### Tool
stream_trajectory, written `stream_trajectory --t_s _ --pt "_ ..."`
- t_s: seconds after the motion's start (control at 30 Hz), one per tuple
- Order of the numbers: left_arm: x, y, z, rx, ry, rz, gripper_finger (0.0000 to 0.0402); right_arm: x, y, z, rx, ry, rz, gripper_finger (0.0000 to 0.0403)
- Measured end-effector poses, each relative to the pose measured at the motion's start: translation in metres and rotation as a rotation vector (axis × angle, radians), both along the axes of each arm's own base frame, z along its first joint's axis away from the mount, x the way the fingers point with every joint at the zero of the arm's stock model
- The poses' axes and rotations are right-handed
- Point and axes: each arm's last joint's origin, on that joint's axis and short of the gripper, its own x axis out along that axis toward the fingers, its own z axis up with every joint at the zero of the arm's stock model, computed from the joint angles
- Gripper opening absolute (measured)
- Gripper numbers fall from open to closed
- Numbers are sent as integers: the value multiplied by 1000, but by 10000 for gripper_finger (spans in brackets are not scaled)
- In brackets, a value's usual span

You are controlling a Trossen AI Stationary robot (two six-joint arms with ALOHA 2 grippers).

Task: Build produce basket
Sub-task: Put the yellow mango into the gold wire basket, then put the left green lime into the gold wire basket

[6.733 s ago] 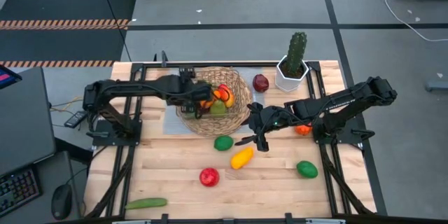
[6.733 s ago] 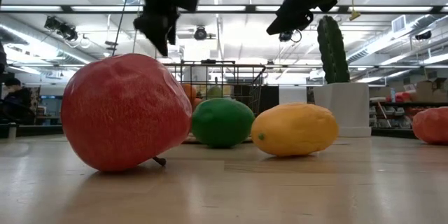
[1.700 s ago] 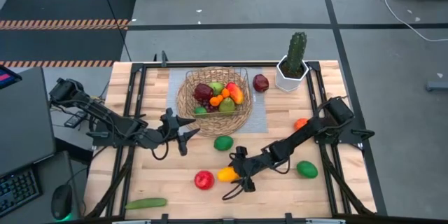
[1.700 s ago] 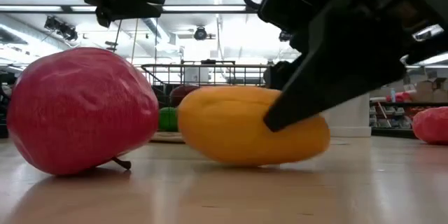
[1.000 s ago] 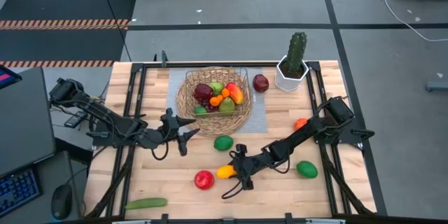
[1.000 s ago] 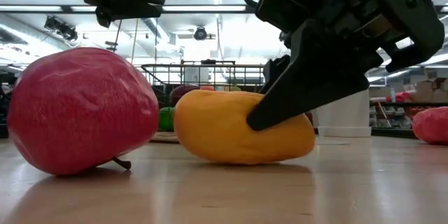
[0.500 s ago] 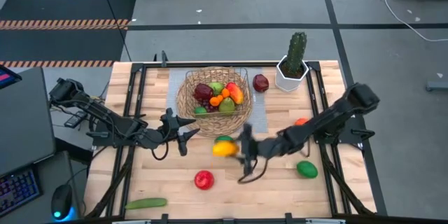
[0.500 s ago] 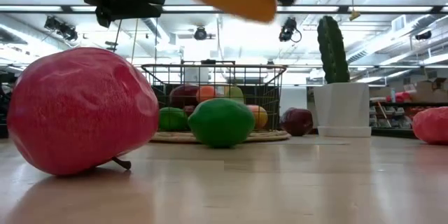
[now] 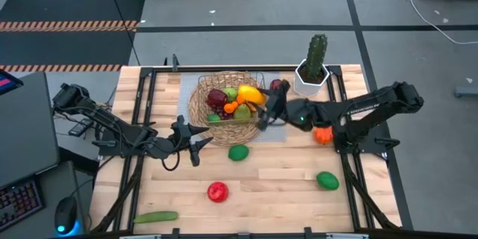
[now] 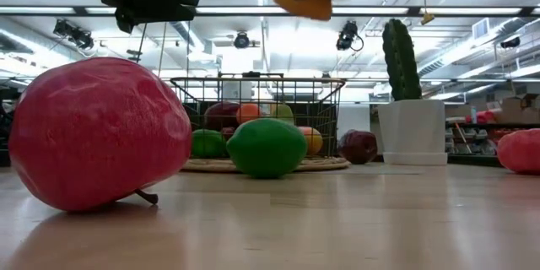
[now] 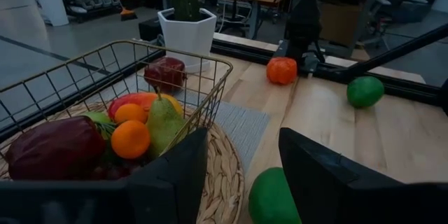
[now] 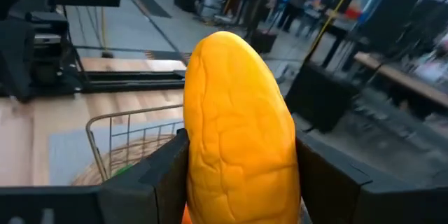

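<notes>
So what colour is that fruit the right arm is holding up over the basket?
Yellow-orange, plain, no pattern. The fruit shows best in the right wrist view, clamped between the dark fingers.

One camera looks straight down on the whole pale wooden surface (image 9: 284,194); another sits at surface level, close behind a red apple (image 10: 97,135). Both share the rectangular wire basket (image 9: 205,119).

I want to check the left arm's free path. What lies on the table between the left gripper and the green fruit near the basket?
In the high view, only bare wood lies between the left gripper and the green fruit; the basket sits farther back.
</notes>
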Motion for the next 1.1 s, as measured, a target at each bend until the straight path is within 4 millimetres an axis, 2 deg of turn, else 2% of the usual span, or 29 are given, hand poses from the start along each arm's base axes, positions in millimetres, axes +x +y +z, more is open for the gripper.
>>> stream_trajectory --t_s 0.13,0.33,0.57,0.67,0.77,0.87,0.97,1.1 --pt "0 0 0 1 1 0 183 6 -19 -13 131 4 1 229" --pt "0 0 0 0 0 0 181 12 -43 -34 213 67 -87 237" --pt "0 0 0 1 0 -1 184 18 -51 -52 260 135 -87 303" --pt "0 0 0 1 0 -1 181 18 -51 -53 261 140 -88 336" --pt "0 0 0 2 1 -1 179 17 -47 -48 259 118 -75 364" --pt "0 0 0 3 3 -1 179 12 -37 -35 259 62 -27 383" --pt "0 0 0 4 3 -1 180 9 -19 -23 308 12 122 392" --pt "0 0 0 16 8 -4 179 8 13 -21 374 21 298 393"
